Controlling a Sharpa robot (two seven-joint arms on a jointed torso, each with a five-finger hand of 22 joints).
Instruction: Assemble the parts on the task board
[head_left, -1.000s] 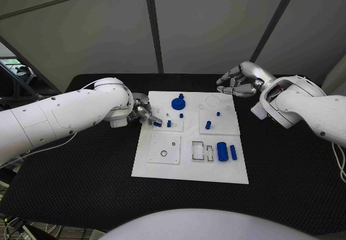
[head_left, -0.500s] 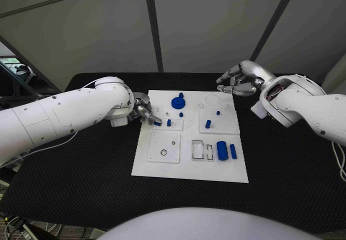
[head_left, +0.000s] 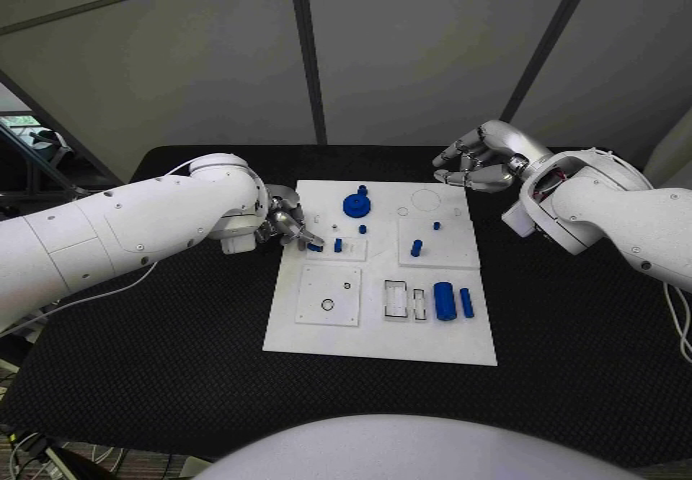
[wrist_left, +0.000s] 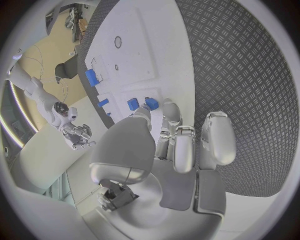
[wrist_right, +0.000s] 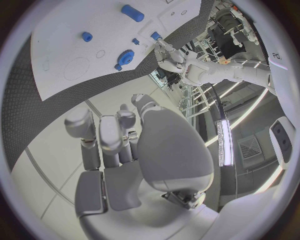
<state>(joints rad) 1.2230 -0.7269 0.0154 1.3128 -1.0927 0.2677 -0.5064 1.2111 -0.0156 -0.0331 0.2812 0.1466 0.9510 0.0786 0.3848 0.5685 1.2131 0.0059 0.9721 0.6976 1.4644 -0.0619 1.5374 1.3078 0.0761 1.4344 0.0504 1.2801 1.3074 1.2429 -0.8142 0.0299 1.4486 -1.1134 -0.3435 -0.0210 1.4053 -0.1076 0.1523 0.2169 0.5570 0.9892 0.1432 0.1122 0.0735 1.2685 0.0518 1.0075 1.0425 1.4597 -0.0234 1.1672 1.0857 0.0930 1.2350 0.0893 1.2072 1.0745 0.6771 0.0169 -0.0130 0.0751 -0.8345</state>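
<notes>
We judge that a small blue peg (head_left: 315, 247) is being seated at the left edge of the task board (head_left: 382, 345). Our left hand (head_left: 284, 224) reaches over that edge with its fingertips at the peg; in the left wrist view the peg (wrist_left: 151, 103) sits right at the fingertips (wrist_left: 167, 107), apparently pinched, though we cannot be sure the hold is firm. Another small blue peg (wrist_left: 132, 104) stands just beside it. The next move, as we read it, calls for a straight press down into the hole, then a release without tipping the piece.

Our right hand (head_left: 479, 160) hovers off the board's far right corner, fingers loosely curled and apart, holding nothing.

The board is a flat white plate with raised square panels and shallow cut-outs. On it stand a round blue gear-like knob (head_left: 356, 207), a short blue upright peg (head_left: 417, 248), and, lying near the right side, a thick blue cylinder (head_left: 444, 302) with a slimmer blue pin (head_left: 466, 303) just beside it. The table (head_left: 159, 360) is black with a fine woven texture.
</notes>
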